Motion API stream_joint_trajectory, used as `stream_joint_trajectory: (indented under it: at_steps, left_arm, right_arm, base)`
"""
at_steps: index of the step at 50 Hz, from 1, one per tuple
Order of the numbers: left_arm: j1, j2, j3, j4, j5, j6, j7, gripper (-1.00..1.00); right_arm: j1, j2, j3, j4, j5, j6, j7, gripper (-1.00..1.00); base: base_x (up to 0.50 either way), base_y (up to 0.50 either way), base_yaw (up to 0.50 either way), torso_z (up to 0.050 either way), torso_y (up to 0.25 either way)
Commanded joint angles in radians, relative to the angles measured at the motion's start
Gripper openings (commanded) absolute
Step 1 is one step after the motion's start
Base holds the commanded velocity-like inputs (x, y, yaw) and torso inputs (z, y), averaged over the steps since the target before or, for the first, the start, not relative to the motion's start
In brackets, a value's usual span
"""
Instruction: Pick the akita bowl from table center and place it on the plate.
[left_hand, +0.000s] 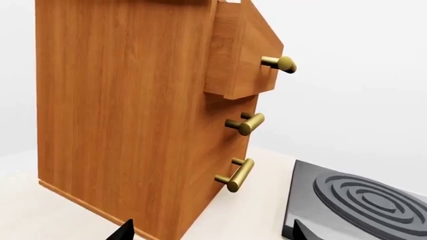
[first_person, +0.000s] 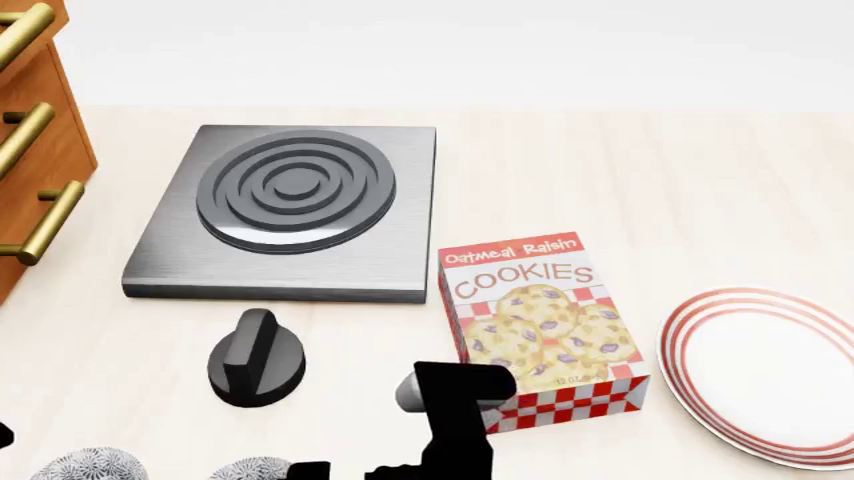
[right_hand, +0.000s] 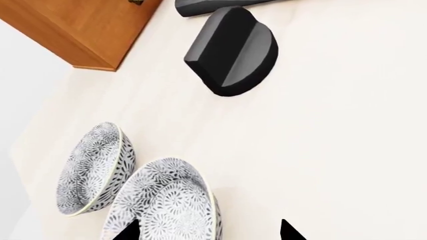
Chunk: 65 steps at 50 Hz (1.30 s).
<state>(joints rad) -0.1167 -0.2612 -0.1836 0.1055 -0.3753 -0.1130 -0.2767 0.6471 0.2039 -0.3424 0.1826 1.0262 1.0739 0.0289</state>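
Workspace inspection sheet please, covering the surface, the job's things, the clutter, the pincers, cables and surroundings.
Surface: pale table, no spills seen.
Job's things: two speckled akita bowls side by side at the near edge, the nearer bowl under the right arm, the second bowl beside it; neither is on the plate, which sits bare at the right.
Clutter: hotplate, black knob, cookie box between knob and plate.
Pincers: right pincer open, tips over the nearer bowl, holding nothing; left pincer open, facing the wooden drawer unit.
Cables: nothing seen.
Surroundings: the drawer unit at the left has its top drawer pulled out; plain white backdrop.
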Motion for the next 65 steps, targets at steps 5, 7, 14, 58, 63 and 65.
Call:
stream_joint_trajectory:
  at_steps: [5,7,14,58,63,65]
  left_arm:
    - [-0.002,-0.004,0.001,0.0,-0.007,-0.001,-0.006,1.0]
    - [-0.002,-0.005,0.001,0.002,-0.008,-0.001,-0.007,1.0]
    - [-0.001,-0.006,0.004,0.001,-0.009,0.002,-0.009,1.0]
    - [0.007,-0.015,0.01,0.001,-0.023,0.012,-0.019,1.0]
    - [0.008,-0.016,0.011,0.002,-0.024,0.013,-0.021,1.0]
    - [0.008,-0.016,0.011,0.003,-0.026,0.012,-0.021,1.0]
  right_arm:
    - [0.016,-0.002,-0.017,0.039,-0.007,-0.013,-0.015,1.0]
    - [0.018,-0.002,-0.018,0.045,-0.008,-0.015,-0.017,1.0]
    - [0.019,-0.001,-0.028,0.056,-0.001,-0.007,-0.028,1.0]
    - [0.066,-0.018,-0.112,0.178,-0.029,-0.039,-0.129,1.0]
    - [0.061,-0.015,-0.124,0.16,-0.02,-0.026,-0.137,1.0]
    - [0.055,-0.012,-0.128,0.145,-0.013,-0.016,-0.137,1.0]
  base:
    - [0.0,0.0,0.0,0.0,0.0]
    - [0.0,0.0,0.0,0.0,0.0]
    - [0.0,0.0,0.0,0.0,0.0]
    - [0.0,0.0,0.0,0.0,0.0]
    - [0.0,0.0,0.0,0.0,0.0]
    - [0.0,0.0,0.0,0.0,0.0]
